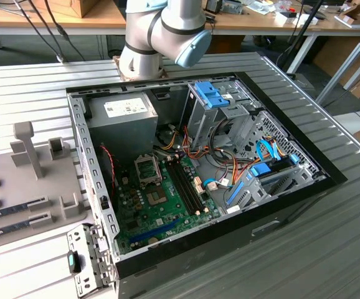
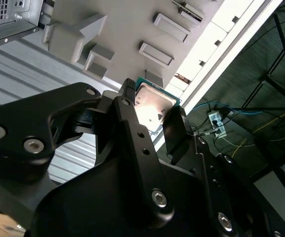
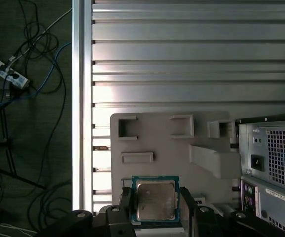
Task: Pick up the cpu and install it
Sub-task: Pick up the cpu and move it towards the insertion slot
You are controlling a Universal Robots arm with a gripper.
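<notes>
Clamping the cpu (image 3: 155, 199) by opposite edges, the gripper (image 3: 155, 192) holds it over the grey tray (image 1: 49, 187), at nine o'clock from the computer case (image 1: 273, 215) in the exterior view.

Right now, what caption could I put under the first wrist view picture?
The gripper holds the cpu over the grey holder tray, beside the computer case.

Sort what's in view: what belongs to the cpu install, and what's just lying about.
Job: cpu, held in the gripper; motherboard socket.
Lying about: power supply; grey fixture tray; floor cables.
</notes>
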